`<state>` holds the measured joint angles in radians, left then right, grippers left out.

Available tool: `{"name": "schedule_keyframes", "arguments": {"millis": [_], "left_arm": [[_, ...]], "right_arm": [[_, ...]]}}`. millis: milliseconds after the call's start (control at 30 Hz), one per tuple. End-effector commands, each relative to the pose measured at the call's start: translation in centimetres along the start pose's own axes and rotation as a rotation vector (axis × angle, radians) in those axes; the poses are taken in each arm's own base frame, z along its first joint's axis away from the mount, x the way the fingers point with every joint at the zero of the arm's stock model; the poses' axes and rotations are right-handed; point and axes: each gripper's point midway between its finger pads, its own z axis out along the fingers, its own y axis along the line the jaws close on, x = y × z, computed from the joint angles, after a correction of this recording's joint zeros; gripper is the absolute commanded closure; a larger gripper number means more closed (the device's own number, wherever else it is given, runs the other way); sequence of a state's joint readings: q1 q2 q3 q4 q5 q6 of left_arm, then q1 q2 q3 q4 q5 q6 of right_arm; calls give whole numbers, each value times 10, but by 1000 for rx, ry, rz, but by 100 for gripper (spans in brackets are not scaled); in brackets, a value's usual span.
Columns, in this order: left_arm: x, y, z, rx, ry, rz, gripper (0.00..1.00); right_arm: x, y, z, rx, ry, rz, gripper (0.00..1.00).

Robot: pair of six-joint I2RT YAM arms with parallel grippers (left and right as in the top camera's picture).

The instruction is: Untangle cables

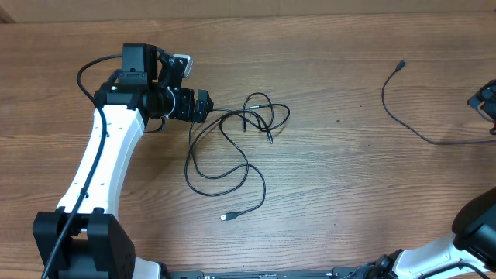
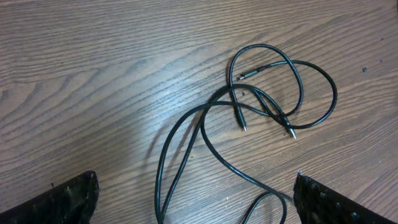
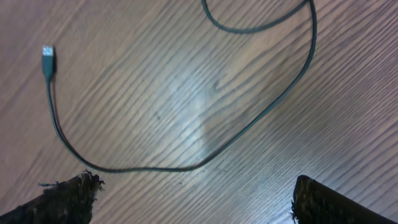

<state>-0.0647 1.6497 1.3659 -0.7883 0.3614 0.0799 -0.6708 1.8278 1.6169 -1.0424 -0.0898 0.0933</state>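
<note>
A tangle of thin black cables [image 1: 246,161] lies at the table's middle, with small loops at its top and one plug [image 1: 228,218] trailing toward the front. My left gripper [image 1: 203,106] hovers at the tangle's left edge. In the left wrist view the crossed cables [image 2: 235,102] lie ahead of the open left gripper [image 2: 196,205], and two strands run between its fingers [image 2: 68,202] untouched. A separate cable [image 1: 384,99] curves at the right. The right gripper [image 1: 484,99] sits at the right edge, and the open right gripper [image 3: 196,202] stands above that cable [image 3: 149,168] and its plug [image 3: 47,59].
The left arm's white link [image 1: 101,163] slants across the table's left side, with a thick black wire looping off its wrist [image 1: 89,70]. The right arm's base [image 1: 465,240] fills the front right corner. Bare wood table [image 1: 349,194] lies between the two cable groups.
</note>
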Motion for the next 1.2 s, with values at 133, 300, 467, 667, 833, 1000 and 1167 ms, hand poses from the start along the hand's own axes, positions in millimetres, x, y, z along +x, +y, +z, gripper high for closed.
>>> {"name": "schedule_keyframes", "arguments": {"millis": [133, 300, 467, 667, 833, 1000, 1167], "left_arm": [[-8, -1, -5, -8, -22, 4, 0], [-8, -1, -5, -8, -22, 4, 0], [-8, -1, -5, -8, -22, 4, 0], [-8, -1, -5, -8, -22, 4, 0], [-8, -1, -5, -8, -22, 4, 0], [-8, -1, -5, -8, -22, 4, 0], [-8, -1, -5, -8, -22, 4, 0]], "right_arm": [[37, -10, 34, 21, 115, -101, 0], [62, -17, 64, 23, 172, -107, 0], [83, -21, 84, 24, 192, -112, 0], [96, -21, 100, 25, 195, -123, 0], [99, -19, 110, 27, 204, -139, 0], [108, -21, 131, 66, 240, -161, 0], [112, -17, 152, 68, 245, -183, 0]]}}
